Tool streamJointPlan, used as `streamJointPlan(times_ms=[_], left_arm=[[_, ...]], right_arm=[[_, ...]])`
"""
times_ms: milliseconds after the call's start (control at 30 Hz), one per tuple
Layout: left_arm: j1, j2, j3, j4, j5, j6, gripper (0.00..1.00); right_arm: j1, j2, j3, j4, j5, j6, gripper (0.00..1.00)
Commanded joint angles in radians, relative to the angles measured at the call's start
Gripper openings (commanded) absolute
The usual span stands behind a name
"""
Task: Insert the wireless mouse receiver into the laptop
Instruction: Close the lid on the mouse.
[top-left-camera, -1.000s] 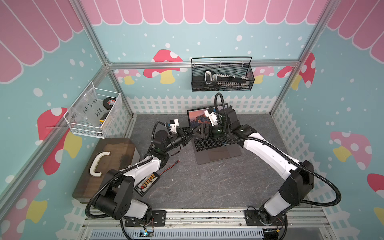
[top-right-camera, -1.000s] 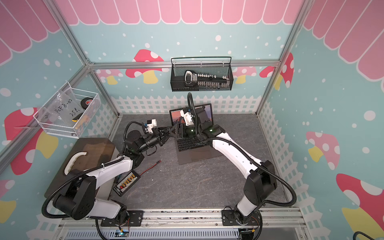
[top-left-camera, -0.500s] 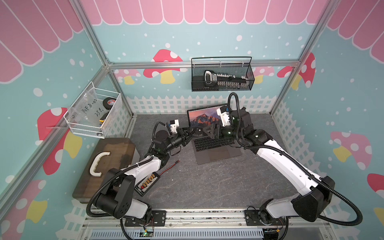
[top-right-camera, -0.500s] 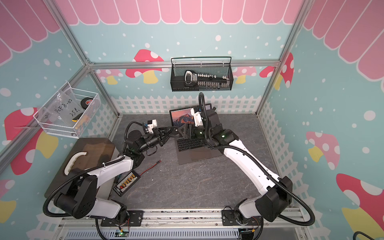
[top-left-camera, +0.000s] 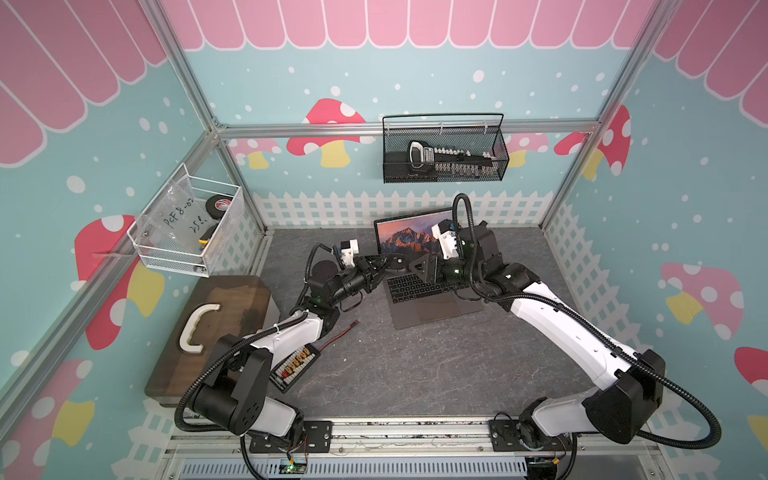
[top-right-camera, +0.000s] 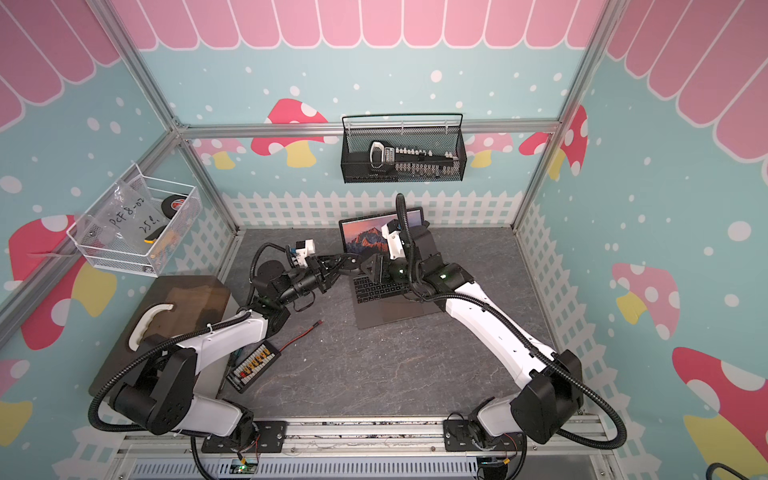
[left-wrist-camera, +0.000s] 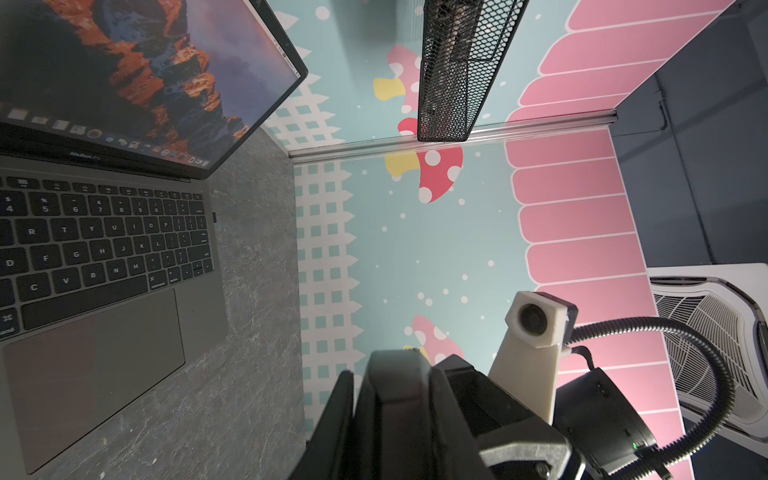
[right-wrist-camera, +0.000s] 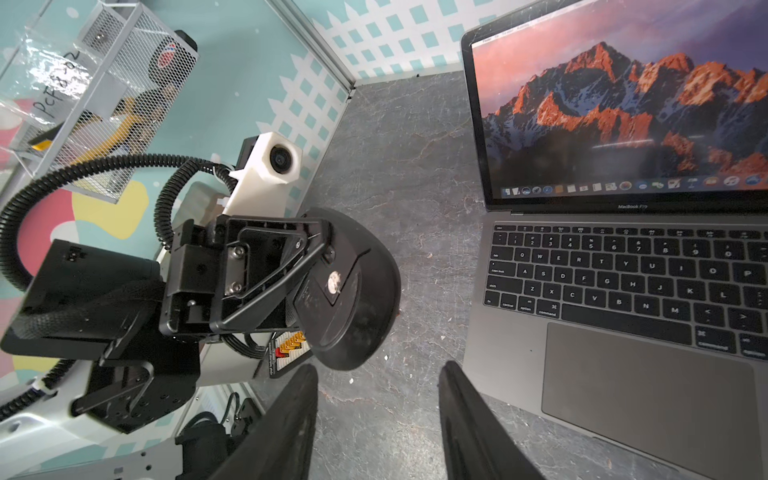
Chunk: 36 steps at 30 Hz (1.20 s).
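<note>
Left hand (right-wrist-camera: 316, 282) clamped on upturned mouse (right-wrist-camera: 365, 291); receiver (right-wrist-camera: 333, 282) probably that silvery nub in its underside, hard to tell. Right hand (right-wrist-camera: 378, 370) spread, empty, near laptop (right-wrist-camera: 623, 374). Extraction and insertion both left.

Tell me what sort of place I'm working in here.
Likely a staged robot test cell, not an office: aluminium frame, mushroom-printed wall panels, a black wire basket hung on the back wall, the laptop on a grey mat.

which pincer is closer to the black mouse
Left. The left pincer is clamped on the black mouse, holding it beside the laptop. The right pincer faces it with jaws apart, a short gap away, touching nothing.
</note>
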Motion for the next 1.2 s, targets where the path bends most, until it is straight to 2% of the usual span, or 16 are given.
streamJointPlan(times_ms=[0,200,233,533,1167], left_arm=[[-0.004,0.005,0.017,0.03,0.014,0.024,0.0],[-0.004,0.002,0.019,0.022,0.016,0.026,0.0],[-0.004,0.001,0.02,0.02,0.016,0.027,0.0],[-0.003,-0.012,0.019,-0.002,0.01,0.043,0.0],[-0.007,-0.027,0.015,0.01,0.007,0.042,0.0]], right_arm=[[0.001,-0.01,-0.011,0.029,-0.008,0.003,0.35],[0.005,0.0,-0.01,0.063,-0.046,0.009,0.01],[0.006,0.002,-0.01,0.066,-0.048,0.01,0.0],[0.014,0.036,0.007,0.08,-0.078,0.015,0.0],[0.026,0.068,0.019,0.078,-0.052,0.049,0.0]])
